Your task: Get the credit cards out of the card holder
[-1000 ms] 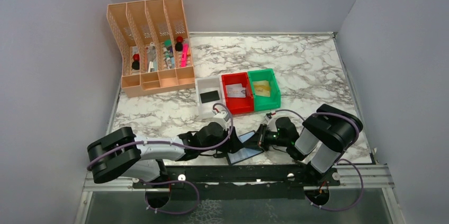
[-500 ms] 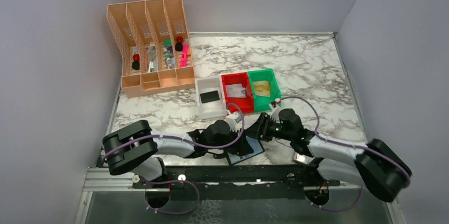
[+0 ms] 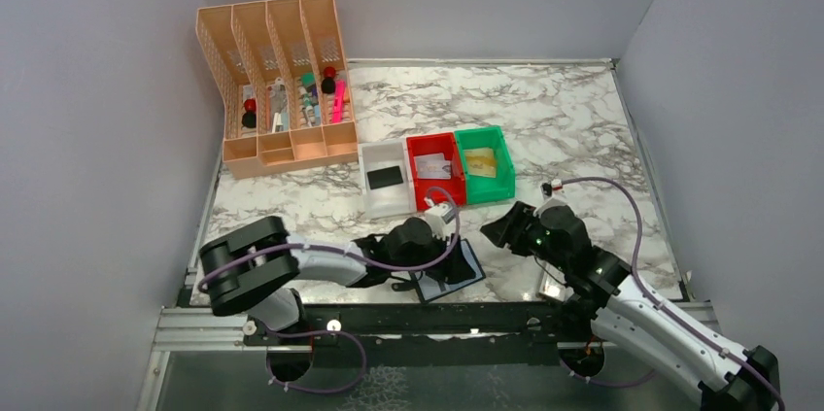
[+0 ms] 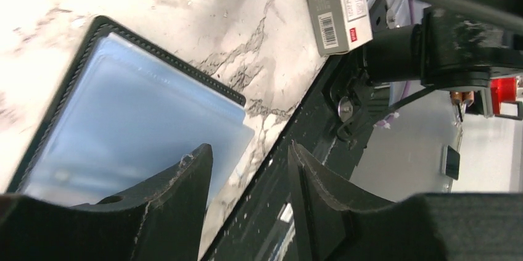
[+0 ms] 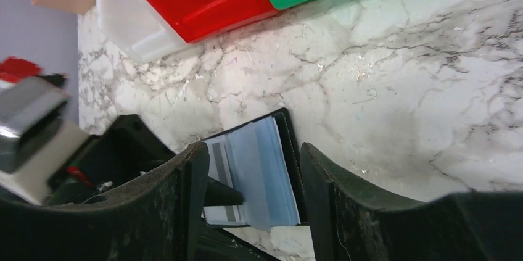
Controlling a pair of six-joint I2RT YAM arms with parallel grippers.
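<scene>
Your left gripper (image 4: 250, 153), jaws apart, moves above the open card holder (image 3: 453, 271) at the table's (image 3: 583, 129) near edge, your right gripper (image 5: 251, 147) spread and empty just beside it.

Plain pale grey walls (image 3: 87, 90) enclosed a white marble-patterned tabletop (image 3: 573, 110) on three sides, evenly lit; a black mounting rail (image 3: 437, 318) ran along its near edge.
</scene>
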